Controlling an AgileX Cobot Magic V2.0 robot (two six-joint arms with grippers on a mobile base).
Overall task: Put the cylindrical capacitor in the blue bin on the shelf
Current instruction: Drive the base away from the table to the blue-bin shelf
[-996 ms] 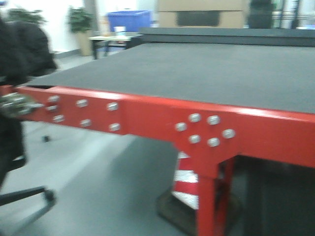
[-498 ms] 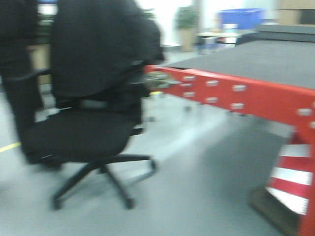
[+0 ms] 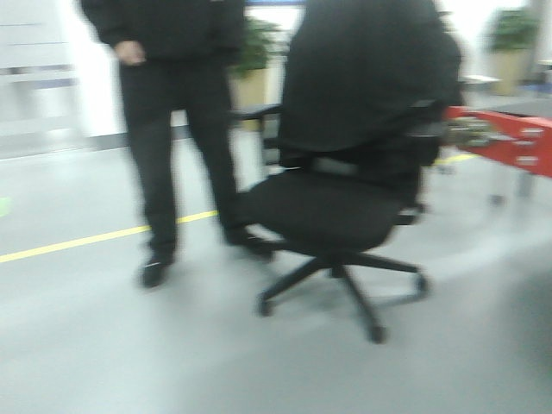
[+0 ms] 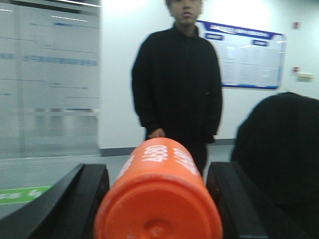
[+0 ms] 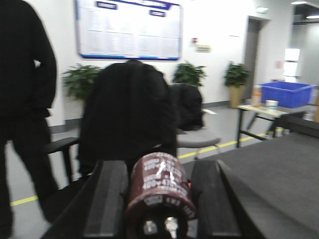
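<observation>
My right gripper (image 5: 158, 167) is shut on a dark brown cylindrical capacitor (image 5: 162, 189). It has white print and two metal terminals on the end facing the camera, and it lies lengthwise between the black fingers (image 5: 107, 199). My left gripper (image 4: 157, 172) is shut on an orange cylinder (image 4: 159, 199) with white numbers, also lengthwise between its fingers (image 4: 84, 199). Both are held in the air. The shelf and its blue bin are out of view.
A person in black (image 3: 172, 129) stands on the grey floor, beside a black office chair (image 3: 345, 198) draped with a jacket. The red table's corner (image 3: 509, 142) shows at right; its grey top (image 5: 279, 174) lies by my right gripper. A blue tub (image 5: 289, 93) sits on a far table.
The front view has swung left. The red table slid off to the right edge, and the chair and the standing person came into the middle.
</observation>
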